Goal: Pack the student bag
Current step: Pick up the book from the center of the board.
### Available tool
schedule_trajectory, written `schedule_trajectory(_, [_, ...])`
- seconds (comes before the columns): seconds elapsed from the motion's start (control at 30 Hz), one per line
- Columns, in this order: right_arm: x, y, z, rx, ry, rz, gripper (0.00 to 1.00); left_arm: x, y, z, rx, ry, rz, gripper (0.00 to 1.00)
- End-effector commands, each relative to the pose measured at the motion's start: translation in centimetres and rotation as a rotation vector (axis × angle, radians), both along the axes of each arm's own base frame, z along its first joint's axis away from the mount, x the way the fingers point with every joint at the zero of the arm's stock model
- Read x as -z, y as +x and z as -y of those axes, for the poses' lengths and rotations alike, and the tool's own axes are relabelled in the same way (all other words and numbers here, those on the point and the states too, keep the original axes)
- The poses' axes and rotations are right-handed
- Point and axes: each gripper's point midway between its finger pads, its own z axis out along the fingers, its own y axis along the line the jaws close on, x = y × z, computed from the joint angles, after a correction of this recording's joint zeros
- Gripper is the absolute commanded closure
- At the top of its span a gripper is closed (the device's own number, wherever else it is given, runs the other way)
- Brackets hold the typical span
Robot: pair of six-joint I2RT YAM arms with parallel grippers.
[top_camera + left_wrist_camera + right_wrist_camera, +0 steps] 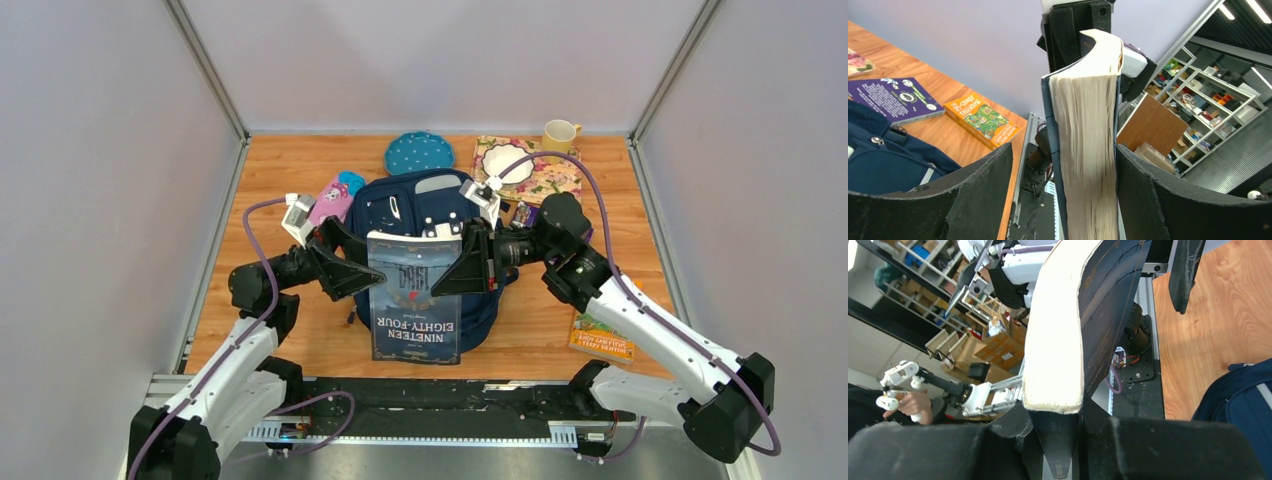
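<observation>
Top external: a book [415, 300] is held over the student bag [410, 205], hiding much of its front and lower half. The navy top with zip pockets and the grey panel shows, and so does the lower right side beside the book. The bag lies mid-bench [270, 175], between the arms. The cover reads "NINETEEN EIGHTY-FOUR" upside down; the smaller print is unreadable. The right hand [455, 272] is clamped on the book's right edge, and the right wrist view shows the page block wedged between its fingers. The left hand [362, 270] is spread wide, straddling the left edge. In the left wrist view there's a gap at one finger; contact at the other is unclear. An orange book [602, 338] is half hidden by the right arm, its title too small to read. The purple book's [895, 97] text is blurred. Both wrist views cut the bag off.
</observation>
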Motion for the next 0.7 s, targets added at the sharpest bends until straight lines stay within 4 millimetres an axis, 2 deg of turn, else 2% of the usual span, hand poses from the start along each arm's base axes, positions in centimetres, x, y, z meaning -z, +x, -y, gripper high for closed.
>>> schedule_trajectory(0.0, [-3.1,-1.5,1.2,-0.1,0.055,0.214,1.0,-0.8,-1.4,0.0,0.047,-0.026,0.069,0.2])
schedule_trajectory(0.07, [-3.3,-0.9,1.0,-0.092,0.054,0.247,1.0,-0.7,-1.9,0.4,0.076,-0.022,0.072,0.2])
schedule_trajectory(0.23, [-2.0,0.7,0.1,-0.081,-0.012,0.218,1.0,-0.6,-2.6,1.6,0.129,-0.013,0.096,0.2])
schedule_trajectory(0.33, [-1.5,2.4,-0.5,-0.02,-0.034,0.198,1.0,-0.7,-3.3,1.9,0.166,0.0,0.124,0.2])
schedule_trajectory(0.37, [-1.2,3.4,-0.4,0.009,-0.044,0.19,1.0,-0.7,-3.3,1.9,0.168,0.002,0.126,0.24])
schedule_trajectory(0.43, [-1.1,4.7,-0.3,0.059,-0.046,0.166,1.0,-0.5,-3.4,1.9,0.17,0.012,0.126,0.36])
schedule_trajectory(0.53, [-1.0,6.2,-0.3,0.115,-0.056,0.153,1.0,0.2,-2.9,2.1,0.157,0.033,0.1,0.75])
schedule_trajectory(0.57, [-1.0,6.6,-0.4,0.127,-0.059,0.15,1.0,0.5,-2.7,2.2,0.153,0.041,0.085,0.92])
schedule_trajectory(0.6, [-0.9,6.9,-0.4,0.14,-0.063,0.148,1.0,0.7,-2.2,2.2,0.131,0.045,0.089,0.97])
schedule_trajectory(0.67, [-0.7,7.6,-0.3,0.176,-0.073,0.146,0.94,1.5,-1.4,2.5,0.105,0.071,0.035,1.0])
